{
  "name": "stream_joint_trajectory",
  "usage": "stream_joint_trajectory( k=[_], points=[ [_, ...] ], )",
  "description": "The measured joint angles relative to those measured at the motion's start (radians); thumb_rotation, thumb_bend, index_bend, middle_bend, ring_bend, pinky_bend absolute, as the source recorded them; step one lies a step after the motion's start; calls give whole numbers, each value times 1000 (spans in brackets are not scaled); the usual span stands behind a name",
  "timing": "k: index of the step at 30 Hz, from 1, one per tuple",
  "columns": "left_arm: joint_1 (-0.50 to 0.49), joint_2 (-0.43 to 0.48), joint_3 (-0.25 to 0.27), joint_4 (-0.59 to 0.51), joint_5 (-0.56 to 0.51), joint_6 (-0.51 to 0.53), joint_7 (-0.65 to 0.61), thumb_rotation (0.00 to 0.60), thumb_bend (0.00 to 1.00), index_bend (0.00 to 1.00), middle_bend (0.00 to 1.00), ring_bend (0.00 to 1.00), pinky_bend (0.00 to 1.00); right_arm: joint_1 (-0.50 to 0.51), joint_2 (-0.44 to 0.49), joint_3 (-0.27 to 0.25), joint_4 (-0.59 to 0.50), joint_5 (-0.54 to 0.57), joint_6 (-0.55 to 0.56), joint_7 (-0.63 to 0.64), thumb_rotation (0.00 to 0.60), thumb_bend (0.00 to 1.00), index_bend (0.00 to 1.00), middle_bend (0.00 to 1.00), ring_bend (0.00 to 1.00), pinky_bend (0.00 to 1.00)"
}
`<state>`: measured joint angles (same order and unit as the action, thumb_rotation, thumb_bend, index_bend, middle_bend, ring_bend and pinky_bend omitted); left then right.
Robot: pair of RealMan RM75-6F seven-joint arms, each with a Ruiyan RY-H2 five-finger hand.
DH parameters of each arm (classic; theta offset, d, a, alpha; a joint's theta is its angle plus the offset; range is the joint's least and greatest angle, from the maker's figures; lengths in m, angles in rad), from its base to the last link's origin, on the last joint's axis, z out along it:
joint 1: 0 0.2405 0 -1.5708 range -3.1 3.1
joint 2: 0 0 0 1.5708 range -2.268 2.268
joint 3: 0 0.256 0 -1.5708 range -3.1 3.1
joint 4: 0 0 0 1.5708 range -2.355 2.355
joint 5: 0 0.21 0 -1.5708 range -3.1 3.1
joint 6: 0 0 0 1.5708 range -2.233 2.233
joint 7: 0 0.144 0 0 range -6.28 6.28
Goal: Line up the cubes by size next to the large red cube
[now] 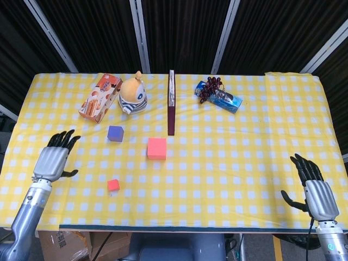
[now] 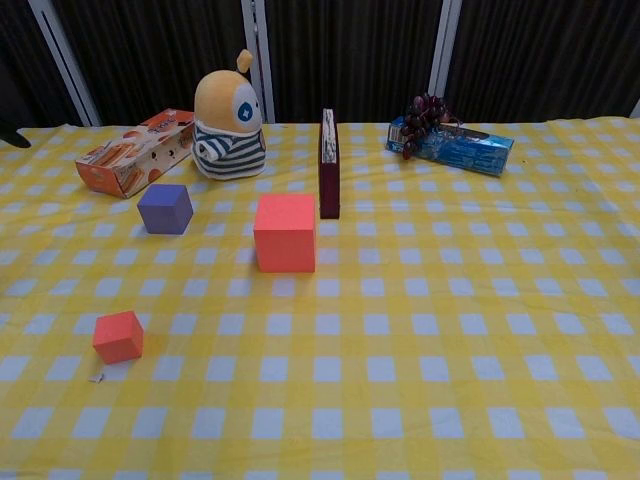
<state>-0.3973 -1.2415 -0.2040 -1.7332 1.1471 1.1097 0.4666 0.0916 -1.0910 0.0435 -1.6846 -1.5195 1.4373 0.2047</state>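
Observation:
The large red cube (image 1: pixel 156 148) (image 2: pixel 285 232) stands mid-table, just in front of an upright dark book. A mid-sized purple cube (image 1: pixel 115 133) (image 2: pixel 165 208) sits to its left and a little further back. A small red cube (image 1: pixel 113 185) (image 2: pixel 118 336) lies near the front left. My left hand (image 1: pixel 54 156) hovers open over the table's left side, fingers spread, left of the purple and small red cubes and holding nothing. My right hand (image 1: pixel 314 187) is open at the front right corner, far from every cube. In the chest view only a dark fingertip (image 2: pixel 14 138) shows at the left edge.
An upright maroon book (image 1: pixel 171 106) (image 2: pixel 329 176) stands behind the large cube. Along the back lie an orange snack box (image 1: pixel 100 97), a striped plush toy (image 1: pixel 132 93), and a blue packet (image 1: pixel 220 97) with dark grapes (image 1: pixel 209 88). The yellow checked tablecloth (image 1: pixel 244 157) covers the table.

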Motion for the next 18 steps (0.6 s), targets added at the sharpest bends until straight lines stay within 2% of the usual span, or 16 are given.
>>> stream_joint_trajectory(
  k=[7, 13, 18],
  points=[
    [-201, -113, -82, 130, -246, -123, 187, 600, 231, 214, 0, 0, 77, 2, 7, 2, -5, 9, -8, 25, 600, 365, 0, 0, 0, 11],
    [-323, -220, -105, 280, -378, -182, 268, 600, 244, 230, 0, 0, 77, 4, 11, 4, -9, 18, -17, 40, 600, 365, 0, 0, 0, 11],
    [-389, -283, -106, 384, -446, -212, 301, 600, 244, 229, 0, 0, 77, 5, 14, 6, -10, 24, -23, 49, 600, 365, 0, 0, 0, 11]
  ],
)
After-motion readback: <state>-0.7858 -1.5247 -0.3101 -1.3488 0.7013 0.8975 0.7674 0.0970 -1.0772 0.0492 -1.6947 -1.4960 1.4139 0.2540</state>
